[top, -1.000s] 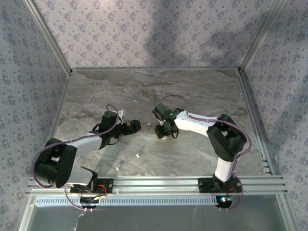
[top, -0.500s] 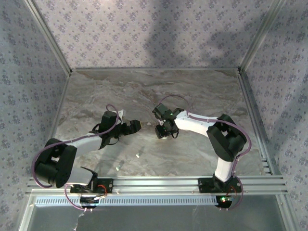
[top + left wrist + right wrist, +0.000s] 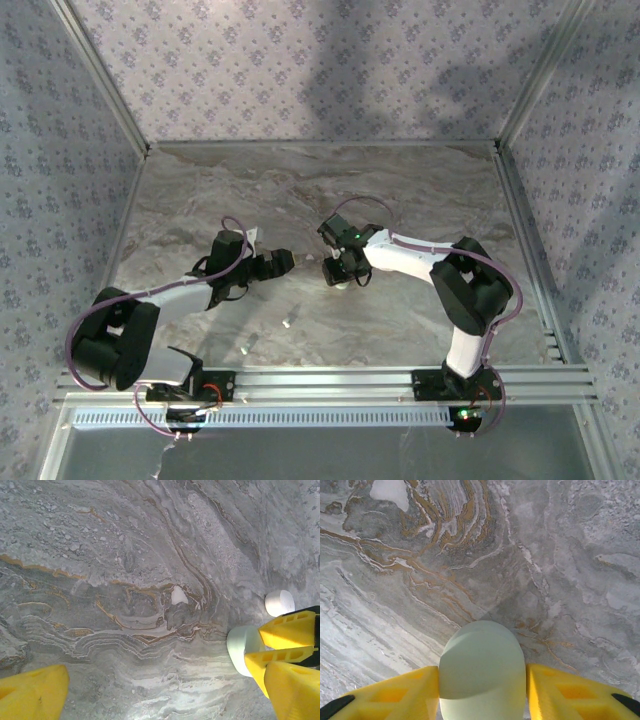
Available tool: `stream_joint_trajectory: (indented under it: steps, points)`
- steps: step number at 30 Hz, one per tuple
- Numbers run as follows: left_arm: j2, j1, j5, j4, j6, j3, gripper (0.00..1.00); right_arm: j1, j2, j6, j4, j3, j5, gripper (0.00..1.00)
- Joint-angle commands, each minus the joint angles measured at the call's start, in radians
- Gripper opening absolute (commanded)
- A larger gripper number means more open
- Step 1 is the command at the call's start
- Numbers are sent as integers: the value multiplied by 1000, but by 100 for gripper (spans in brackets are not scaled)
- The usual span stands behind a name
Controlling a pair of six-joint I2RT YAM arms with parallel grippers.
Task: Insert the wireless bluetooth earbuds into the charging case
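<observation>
Right gripper (image 3: 482,672) is clamped on the pale mint oval plastic case (image 3: 482,655), near the centre of the grey marble table (image 3: 580,555). Left gripper (image 3: 165,680) stands wide apart.

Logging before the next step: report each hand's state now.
Left hand: open, empty.
Right hand: closed on the mint charging case.

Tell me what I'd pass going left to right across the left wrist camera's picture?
Yellow pincer finger → small white bit → pale oval case → small round white piece.
</observation>
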State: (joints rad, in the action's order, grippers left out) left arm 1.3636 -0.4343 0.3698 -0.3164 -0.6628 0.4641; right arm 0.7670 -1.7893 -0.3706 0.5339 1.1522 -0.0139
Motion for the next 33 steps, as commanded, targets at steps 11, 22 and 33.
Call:
stream_joint_trajectory:
  steps: [11, 22, 33]
  points:
    - [7, -13, -5, -10, 23, 37, 100, -12, 33, -21, -6, -36, 20, 57]
    - [10, -17, -5, -8, 25, 39, 100, -14, 51, -24, -9, -44, 27, 48]
    - [34, -29, 36, -33, 22, 47, 96, -48, 85, -46, -72, -94, 104, 46]
